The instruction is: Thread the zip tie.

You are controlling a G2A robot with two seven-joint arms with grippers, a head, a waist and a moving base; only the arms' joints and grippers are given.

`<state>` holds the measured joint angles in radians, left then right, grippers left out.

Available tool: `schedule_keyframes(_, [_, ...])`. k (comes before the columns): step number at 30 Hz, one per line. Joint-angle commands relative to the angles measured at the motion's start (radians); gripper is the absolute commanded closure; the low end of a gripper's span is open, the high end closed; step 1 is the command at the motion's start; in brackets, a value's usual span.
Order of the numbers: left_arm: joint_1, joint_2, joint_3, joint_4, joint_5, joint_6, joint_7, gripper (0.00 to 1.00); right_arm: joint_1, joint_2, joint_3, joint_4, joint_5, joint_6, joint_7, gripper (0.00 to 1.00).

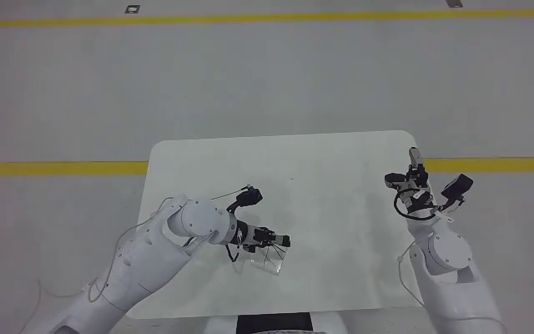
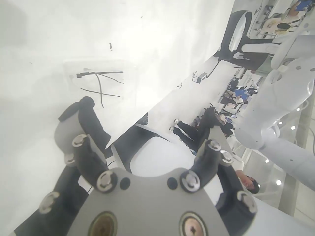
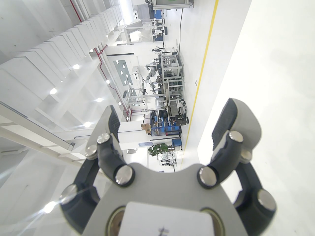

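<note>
Down on the table [image 1: 334, 167], near its front edge, sits a clear shallow tray [image 1: 264, 261], and the zip ties [image 2: 99, 84] are inside it. They are thin, black and wiry, about 4 of them by my count, lying flat and crossing over each other in a loose tangle. One zip tie [image 2: 103, 73] stands out: it lies nearly straight, with a small square head at 1 end and a fine tail at the other, its long axis roughly parallel to a tray edge. 2 others slant across it and 1 bends in a gentle curve through the pile. From the top view they are too fine to tell which way the head points.

The left gripper [image 2: 147, 124] hovers just beside the tray, jaws spread wide, nothing between them. Over at the table's right edge, well apart from the tray, the right gripper [image 3: 169, 121] is held up with its jaws wide apart too, gripping nothing.
</note>
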<state>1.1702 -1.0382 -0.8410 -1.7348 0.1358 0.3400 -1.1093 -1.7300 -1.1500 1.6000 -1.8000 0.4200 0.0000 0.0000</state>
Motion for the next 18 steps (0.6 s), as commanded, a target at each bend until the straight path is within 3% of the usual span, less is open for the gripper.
schedule_keyframes(1, [0.000,0.000,0.000,0.000,0.000,0.000,0.000,0.00,0.000,0.000,0.000,0.000,0.000,0.000,0.000,0.00])
schedule_keyframes(18, [0.001,-0.002,0.015,-0.014,0.001,0.000,0.023,0.00,0.000,0.000,0.000,0.000,0.000,0.000,0.000,0.00])
